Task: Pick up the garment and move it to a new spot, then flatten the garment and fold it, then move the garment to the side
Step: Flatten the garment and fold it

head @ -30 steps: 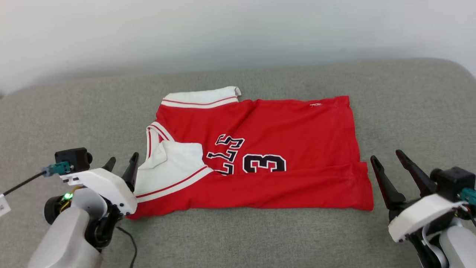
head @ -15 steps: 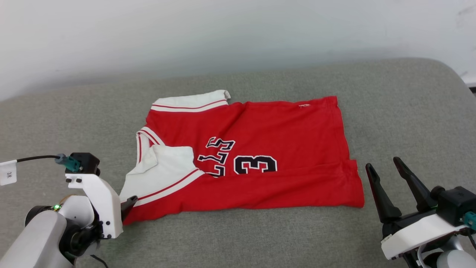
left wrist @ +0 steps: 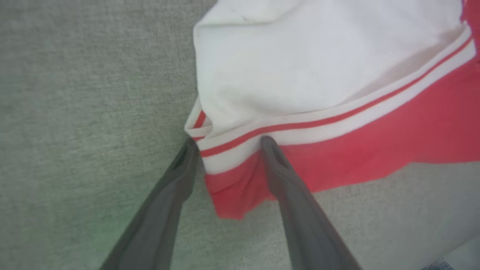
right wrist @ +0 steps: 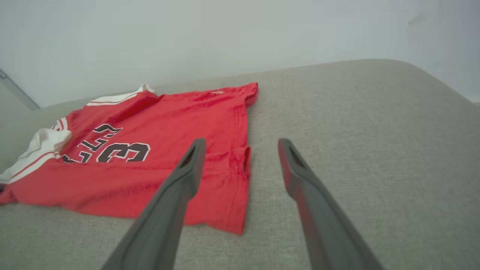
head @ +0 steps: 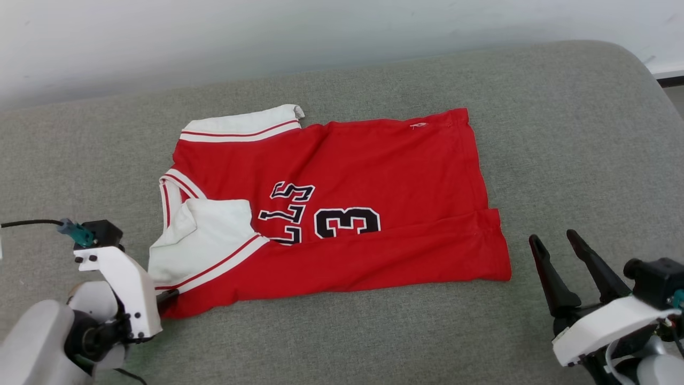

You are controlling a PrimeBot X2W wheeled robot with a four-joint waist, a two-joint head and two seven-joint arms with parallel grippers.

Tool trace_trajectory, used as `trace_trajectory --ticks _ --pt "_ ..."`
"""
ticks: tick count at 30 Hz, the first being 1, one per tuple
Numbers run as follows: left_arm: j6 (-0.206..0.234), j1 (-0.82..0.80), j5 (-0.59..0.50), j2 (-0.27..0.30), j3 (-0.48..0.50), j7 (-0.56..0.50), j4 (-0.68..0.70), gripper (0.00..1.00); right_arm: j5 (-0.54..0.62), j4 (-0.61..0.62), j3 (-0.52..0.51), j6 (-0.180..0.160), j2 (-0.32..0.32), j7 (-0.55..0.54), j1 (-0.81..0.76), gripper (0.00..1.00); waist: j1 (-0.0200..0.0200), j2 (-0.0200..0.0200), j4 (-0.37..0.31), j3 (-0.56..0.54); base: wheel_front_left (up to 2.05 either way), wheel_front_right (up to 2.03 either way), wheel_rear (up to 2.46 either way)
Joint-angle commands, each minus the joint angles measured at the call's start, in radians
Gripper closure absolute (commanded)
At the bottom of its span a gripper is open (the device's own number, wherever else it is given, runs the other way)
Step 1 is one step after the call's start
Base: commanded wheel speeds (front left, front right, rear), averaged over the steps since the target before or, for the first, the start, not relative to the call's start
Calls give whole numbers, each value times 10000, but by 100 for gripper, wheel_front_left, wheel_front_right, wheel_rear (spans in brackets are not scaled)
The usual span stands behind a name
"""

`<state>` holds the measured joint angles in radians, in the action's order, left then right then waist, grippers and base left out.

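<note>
The garment (head: 374, 176), a red jersey with white sleeves, black lettering and a "3", lies folded and fairly flat on the grey cushion (head: 561, 133). My left gripper (head: 166, 297) points down at its near-left corner. In the left wrist view the left gripper (left wrist: 229, 140) stands open, one finger on either side of the striped trim of the garment (left wrist: 318, 67), tips at the fabric. My right gripper (head: 553, 236) is open just right of the garment's near-right corner, apart from it. The right wrist view has the right gripper (right wrist: 242, 141) open beside the hem of the garment (right wrist: 168, 123).
A pale wall (head: 267, 37) runs behind the cushion. The cushion's rounded right edge (head: 649, 72) drops off at the far right. A black cable (head: 26, 223) leads off from my left wrist. Bare cushion lies on all sides of the garment.
The head camera has shifted, so the whole scene sits differently. My left gripper has tipped down and drawn back to the garment's near-left corner. The right gripper has kept its pose.
</note>
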<state>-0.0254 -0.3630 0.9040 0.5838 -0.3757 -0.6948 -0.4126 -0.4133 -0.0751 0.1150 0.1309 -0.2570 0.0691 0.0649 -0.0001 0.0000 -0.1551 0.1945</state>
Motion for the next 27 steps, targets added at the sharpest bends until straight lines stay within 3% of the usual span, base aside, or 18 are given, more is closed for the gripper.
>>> trace_trajectory --ticks 1,9,13,27 --pt "-50 402 110 -715 -365 -7 -233 100 -354 -135 -84 -4 -182 -487 228 0 1 0 4 -45 0 0 0" --pt "157 78 -196 -490 145 1194 351 100 -1518 -915 -171 -4 -1129 -4347 1019 0 1 0 299 -254 0 0 0" --pt "288 -188 -343 -599 148 1481 969 100 -2008 -1384 -73 -4 -1308 -6265 1607 0 1 0 662 -93 0 0 0" --pt "548 -589 -652 -1071 -142 1794 2103 100 -2408 -3559 577 -4 -894 -7679 3112 0 1 0 1507 639 0 0 0"
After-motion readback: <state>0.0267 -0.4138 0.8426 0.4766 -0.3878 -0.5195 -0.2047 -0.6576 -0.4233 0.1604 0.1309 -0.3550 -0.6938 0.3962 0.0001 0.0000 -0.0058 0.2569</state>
